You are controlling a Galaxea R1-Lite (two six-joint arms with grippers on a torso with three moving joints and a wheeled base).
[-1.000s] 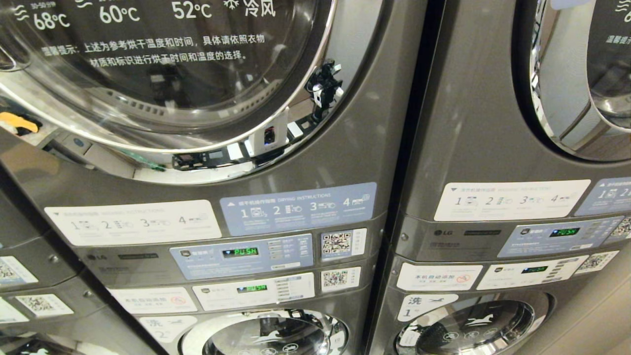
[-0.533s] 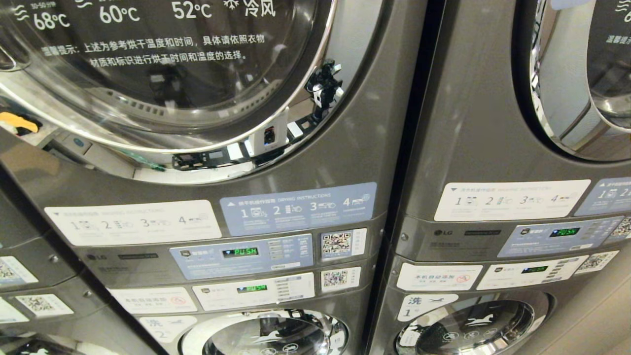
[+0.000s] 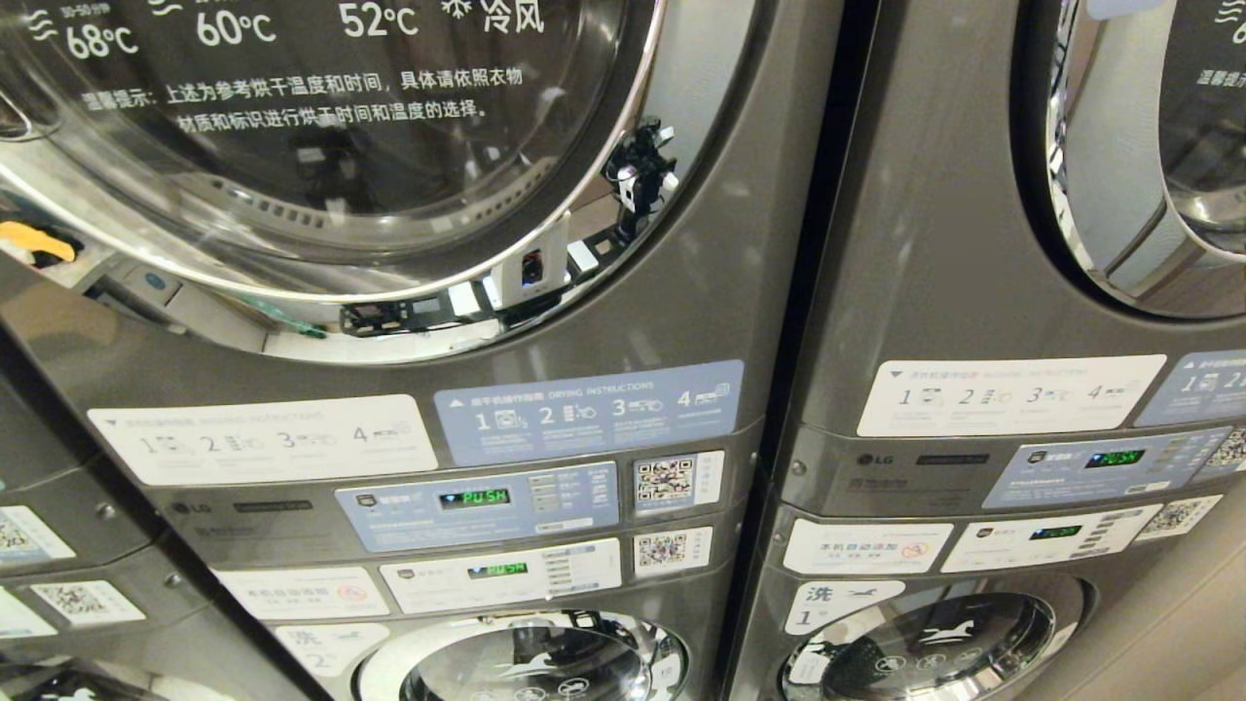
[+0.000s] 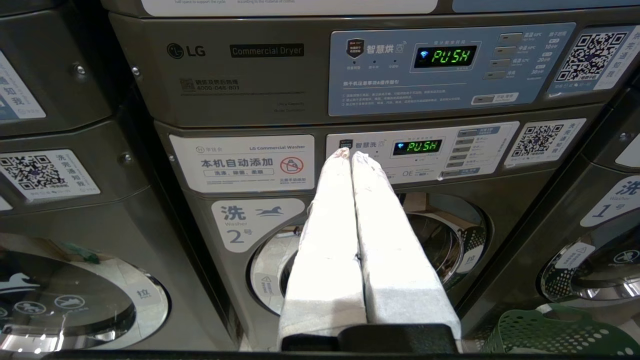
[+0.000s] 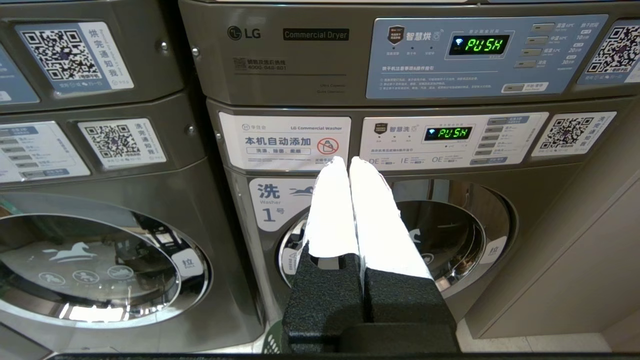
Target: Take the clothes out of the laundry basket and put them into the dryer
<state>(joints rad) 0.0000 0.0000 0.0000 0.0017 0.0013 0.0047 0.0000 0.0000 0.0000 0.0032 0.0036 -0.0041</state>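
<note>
No shift since before; both tools closed, empty; green laundry basket contents unseen.

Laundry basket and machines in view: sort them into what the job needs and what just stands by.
For the job:
laundry basket
dryer door
left gripper, shut, empty
right gripper, shut, empty

Standing by:
washer 2
washer 1
neighbouring dryer

left gripper slanted down ahead, white-wrapped fingers pressed together tip to tip, nothing between them, right gripper same deal, white fingers closed and empty, neither arm showing in the head view
</note>
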